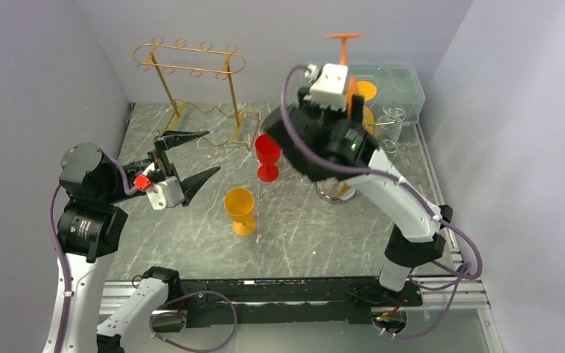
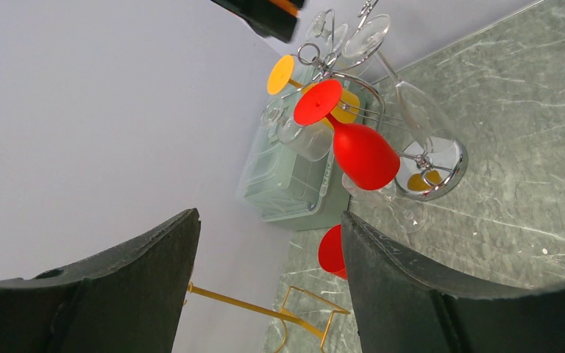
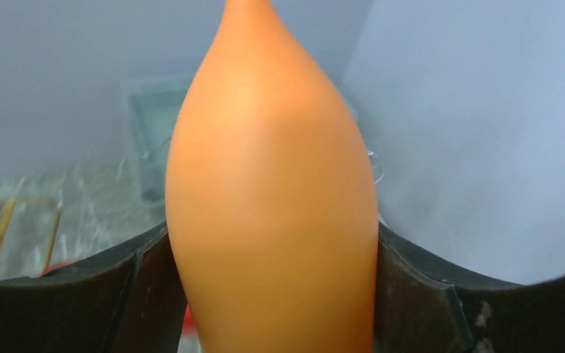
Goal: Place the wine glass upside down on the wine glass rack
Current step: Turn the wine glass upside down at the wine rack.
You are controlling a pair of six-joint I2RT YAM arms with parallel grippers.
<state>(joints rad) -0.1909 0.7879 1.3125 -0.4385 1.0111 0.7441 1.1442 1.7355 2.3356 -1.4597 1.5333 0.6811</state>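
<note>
Right fingers (image 3: 103, 294) clamped on orange wine glass (image 3: 272, 206) bowl, glass raised far right above surface (image 1: 301, 235) (foot up, inverted). Left fingers (image 2: 118, 294) spread, empty, hovering left; gold rack (image 1: 191, 62) beyond, far left.

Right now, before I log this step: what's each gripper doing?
Left gripper: open, empty.
Right gripper: closed on the orange wine glass, base up.

orange wine glass (image 3: 272, 184), gripped by right claw (image 3: 268, 254)
</note>
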